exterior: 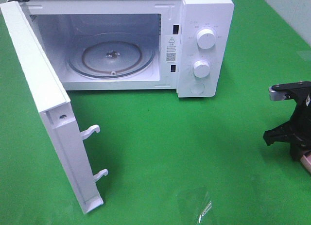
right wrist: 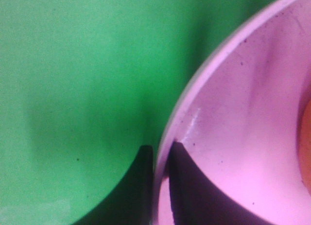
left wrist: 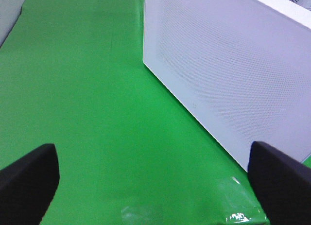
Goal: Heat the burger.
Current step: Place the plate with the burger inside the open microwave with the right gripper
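Note:
In the right wrist view my right gripper is shut on the rim of a shallow pink plate, one finger inside the rim and one outside. An orange-brown sliver at the frame's edge is all that shows of the burger, which sits on the plate. In the exterior high view the right arm stands at the right edge, over a corner of the pink plate. My left gripper is open over bare green cloth, beside the outer face of the microwave's door.
A white microwave stands at the back, with its door swung wide open towards the front left. Its glass turntable is bare. Green cloth covers the table, and a clear plastic scrap lies near the front.

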Robot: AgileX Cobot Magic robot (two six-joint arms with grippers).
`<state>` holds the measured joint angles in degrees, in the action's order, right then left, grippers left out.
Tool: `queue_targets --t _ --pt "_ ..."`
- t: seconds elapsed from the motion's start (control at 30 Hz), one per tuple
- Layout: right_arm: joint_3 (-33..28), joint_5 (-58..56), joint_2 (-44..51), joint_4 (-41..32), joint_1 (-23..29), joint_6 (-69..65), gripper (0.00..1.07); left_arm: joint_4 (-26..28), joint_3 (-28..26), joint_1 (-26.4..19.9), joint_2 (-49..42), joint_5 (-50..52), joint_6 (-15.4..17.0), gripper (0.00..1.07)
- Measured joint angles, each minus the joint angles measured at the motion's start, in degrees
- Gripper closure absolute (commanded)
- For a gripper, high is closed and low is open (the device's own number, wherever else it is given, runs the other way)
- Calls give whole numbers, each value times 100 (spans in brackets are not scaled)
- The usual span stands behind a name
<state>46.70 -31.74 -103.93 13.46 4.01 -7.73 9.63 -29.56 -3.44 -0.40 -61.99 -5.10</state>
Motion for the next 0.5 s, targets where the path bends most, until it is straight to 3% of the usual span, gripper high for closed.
queue_targets --t 0.5 --pt "-6 -670 544 796 625 -785 107 0 0 0 0 0 0 9"
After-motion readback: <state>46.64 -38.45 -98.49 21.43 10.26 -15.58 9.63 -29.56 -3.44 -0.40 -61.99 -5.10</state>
